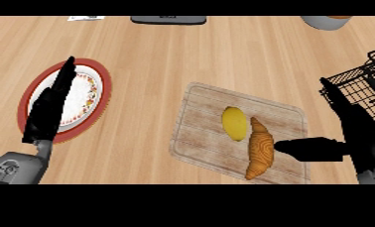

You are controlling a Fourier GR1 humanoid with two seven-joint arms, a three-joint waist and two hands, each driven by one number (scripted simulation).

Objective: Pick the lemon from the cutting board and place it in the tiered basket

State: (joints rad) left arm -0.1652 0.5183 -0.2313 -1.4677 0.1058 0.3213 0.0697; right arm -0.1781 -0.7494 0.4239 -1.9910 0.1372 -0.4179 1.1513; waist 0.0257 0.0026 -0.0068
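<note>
On cutting board (212,139) | lemon (234,123) | long axis near-far

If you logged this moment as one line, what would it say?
lemon: on cutting board, beside croissant | right hand: open, near croissant | left hand: closed, over plate | tiered basket: right edge

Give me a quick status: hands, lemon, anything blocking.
Left hand closed, resting over the plate. Right hand open beside the board, holding nothing. Lemon on cutting board. Croissant lies between right hand and lemon. Basket at right.
</note>
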